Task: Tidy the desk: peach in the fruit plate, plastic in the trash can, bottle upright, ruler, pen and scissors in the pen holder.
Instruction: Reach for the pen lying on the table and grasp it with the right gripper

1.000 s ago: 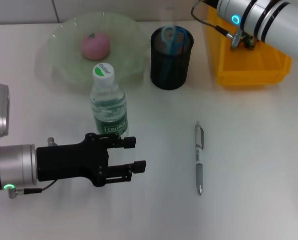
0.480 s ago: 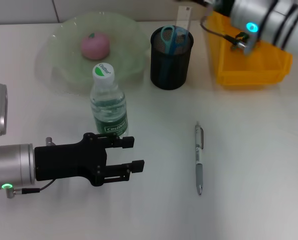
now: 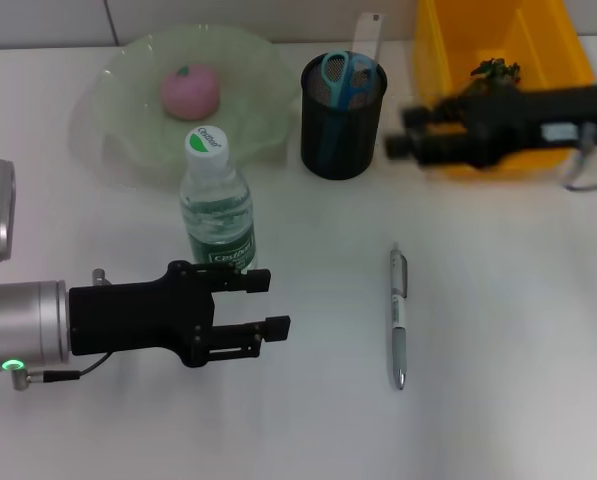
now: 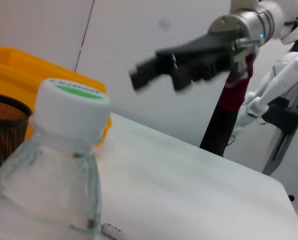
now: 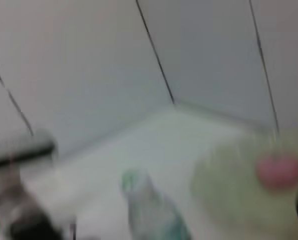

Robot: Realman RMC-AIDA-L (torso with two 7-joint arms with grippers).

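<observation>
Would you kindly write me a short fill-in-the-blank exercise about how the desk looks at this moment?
1. The pink peach lies in the pale green glass ____.
2. The clear plastic bottle with the white cap stands ____.
3. The grey pen lies on the white ____, outside the black mesh pen holder.
4. The blue-handled scissors stand in the black mesh pen ____.

Missing words: plate; upright; desk; holder

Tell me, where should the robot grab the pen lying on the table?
Probably around the middle of the pen, coming straight down from above. It lies flat with bare table on both sides, so the claw fingers could close across its thin barrel. The left claw is nearer to it than the right claw.
</observation>
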